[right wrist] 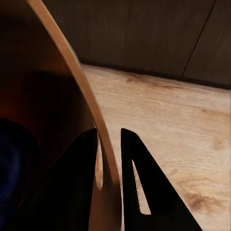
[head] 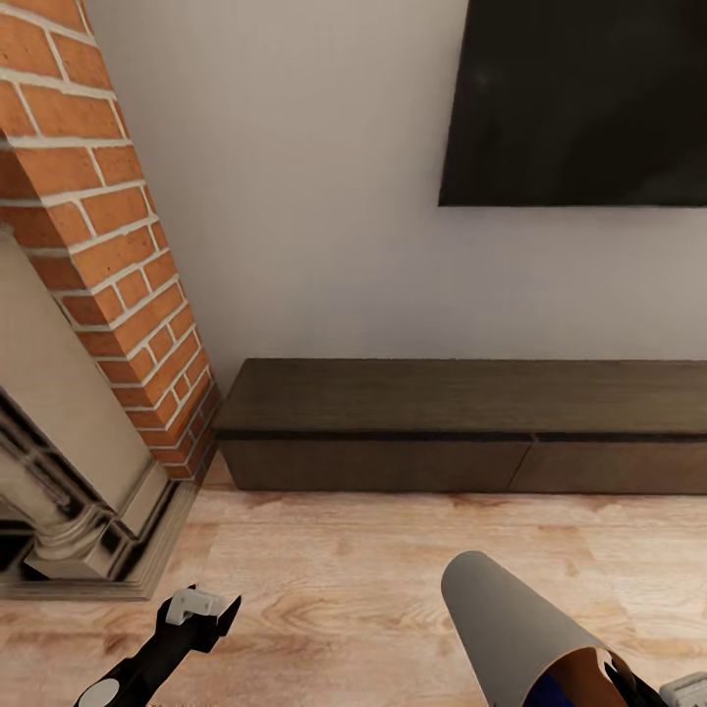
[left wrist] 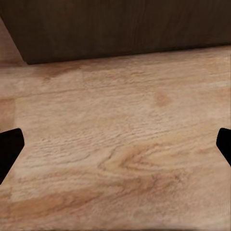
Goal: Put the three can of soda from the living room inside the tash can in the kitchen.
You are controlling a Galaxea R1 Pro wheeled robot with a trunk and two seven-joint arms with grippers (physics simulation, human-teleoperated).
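Right now the robot is facing a white wall with a dark TV screen point(head: 579, 98) hanging over a long, low dark-wood cabinet point(head: 462, 417), and a brick fireplace point(head: 93, 295) is rising at its left. Its right gripper point(right wrist: 109, 144) is pinching the rim of the tash can point(head: 511, 614), one black finger inside the wall and one outside, close beside the oval handle cut-out. The bin is being carried tilted above the pale wooden floor point(head: 334, 579), low at the right of the head view, its narrow grey base pointing away toward the cabinet and its brown, wood-coloured inside opening back at the robot. Inside it a dark blue can of soda point(head: 558, 687) is lying. The left gripper point(left wrist: 115, 144) is hanging over bare floorboards, spread wide and gripping nothing.
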